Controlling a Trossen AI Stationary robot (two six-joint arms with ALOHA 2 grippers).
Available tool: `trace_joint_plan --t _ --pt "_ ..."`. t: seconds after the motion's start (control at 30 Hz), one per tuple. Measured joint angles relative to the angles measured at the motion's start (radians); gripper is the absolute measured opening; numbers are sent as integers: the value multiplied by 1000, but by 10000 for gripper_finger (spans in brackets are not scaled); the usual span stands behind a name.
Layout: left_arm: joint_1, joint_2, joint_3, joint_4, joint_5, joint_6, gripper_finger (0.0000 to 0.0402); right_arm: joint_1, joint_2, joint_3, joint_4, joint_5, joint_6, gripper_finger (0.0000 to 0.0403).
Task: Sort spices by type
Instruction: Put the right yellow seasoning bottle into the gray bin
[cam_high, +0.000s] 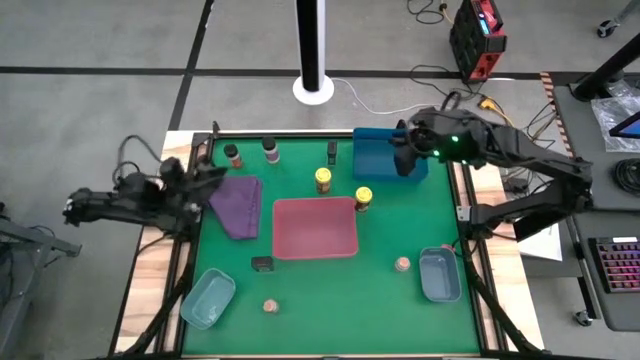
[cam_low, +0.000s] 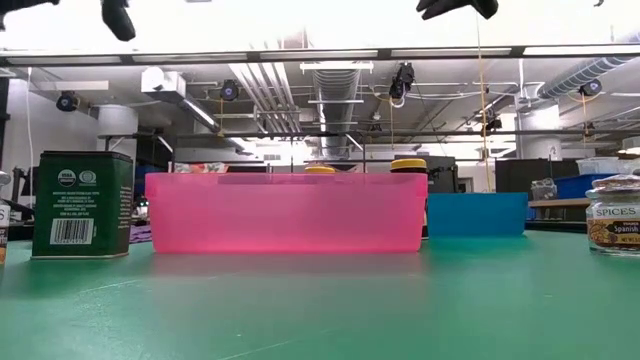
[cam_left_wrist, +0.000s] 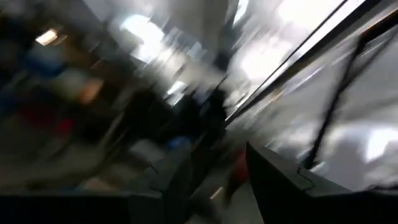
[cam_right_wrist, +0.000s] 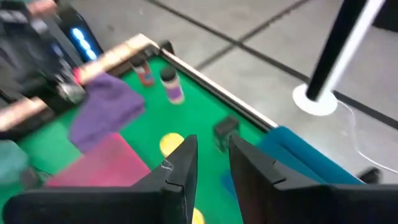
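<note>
right hand (cam_high: 405, 152) hangs fingers slightly apart, empty, over the blue tray (cam_high: 385, 152); left hand (cam_high: 212, 172), grip unclear, sits beside the purple cloth (cam_high: 238, 205)

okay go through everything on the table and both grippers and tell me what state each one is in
Right gripper: slightly open, empty, over the blue tray.
Left gripper: at the table's left edge by the purple cloth.
Red tray: empty, upright.
Yellow-capped jars: upright, capped, outside the trays.
Black tin: on the mat, unsorted.
</note>
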Motion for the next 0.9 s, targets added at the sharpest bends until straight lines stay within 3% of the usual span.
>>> trace_joint_plan --t 0.17,0.33,0.43,0.57,0.73,0.9 --pt "0 194 254 -482 -131 -56 141 -38 70 29 -81 1 -68 68" --pt "1 372 453 -813 -143 -175 141 -59 142 22 -168 0 -69 64" --pt "1 460 553 -876 -143 -165 141 -59 183 22 -180 -22 -81 68" --pt "22 538 680 -976 -164 -146 141 -58 233 22 -178 -158 -145 80" --pt "77 561 784 -1164 -169 -149 141 -59 276 22 -170 -165 -89 92" --pt "100 565 815 -1164 -169 -84 141 -59 321 22 -144 -166 -75 99"
